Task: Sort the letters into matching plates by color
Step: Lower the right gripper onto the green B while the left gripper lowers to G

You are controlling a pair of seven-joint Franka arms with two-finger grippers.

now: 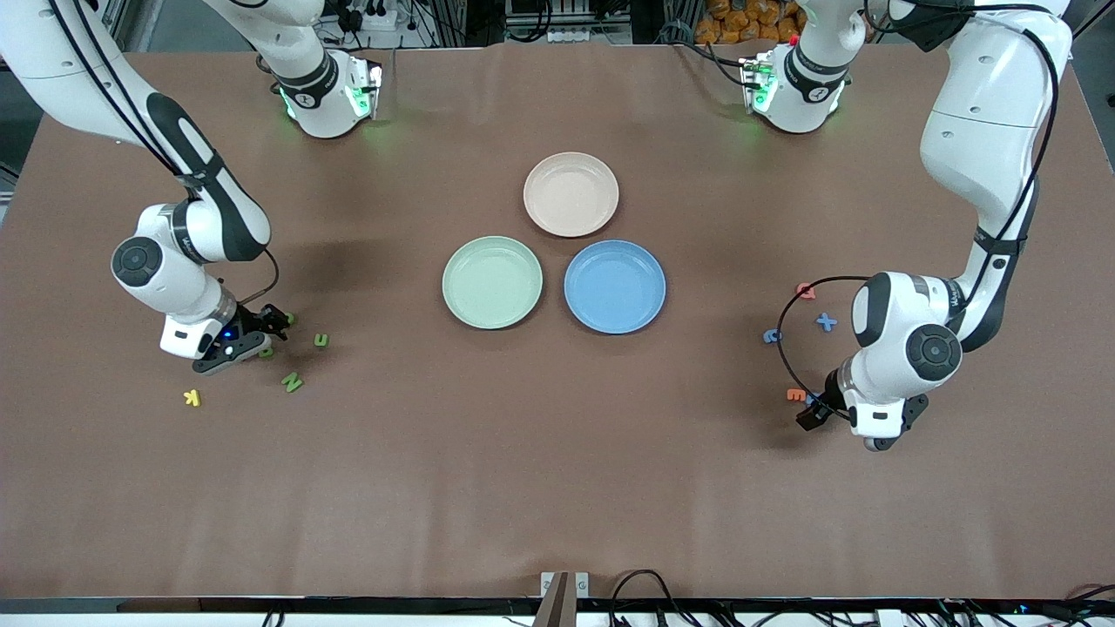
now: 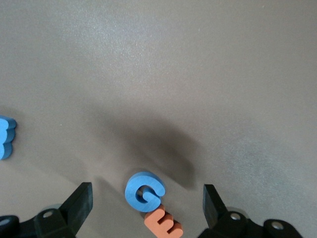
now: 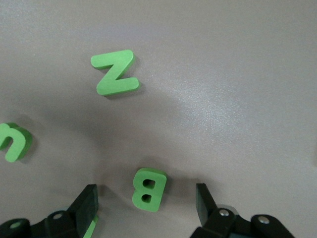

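My right gripper (image 1: 264,341) is low over the table at the right arm's end. In the right wrist view it (image 3: 147,201) stands open with a green B (image 3: 148,189) between its fingers, untouched. A green N (image 3: 116,73) (image 1: 292,381) and a green U (image 3: 15,141) (image 1: 320,340) lie close by. A further green piece (image 3: 91,228) peeks from under one finger. My left gripper (image 1: 812,409) (image 2: 147,203) is open around a blue G (image 2: 143,192), which touches an orange E (image 2: 163,224). The pale green plate (image 1: 492,282) and the blue plate (image 1: 614,286) sit mid-table, both holding nothing.
A beige-pink plate (image 1: 571,193) lies farther from the front camera than the two other plates. A blue X (image 1: 826,322), a blue letter (image 1: 771,336) and a red letter (image 1: 806,291) lie near the left arm. A yellow K (image 1: 192,398) lies near the green letters.
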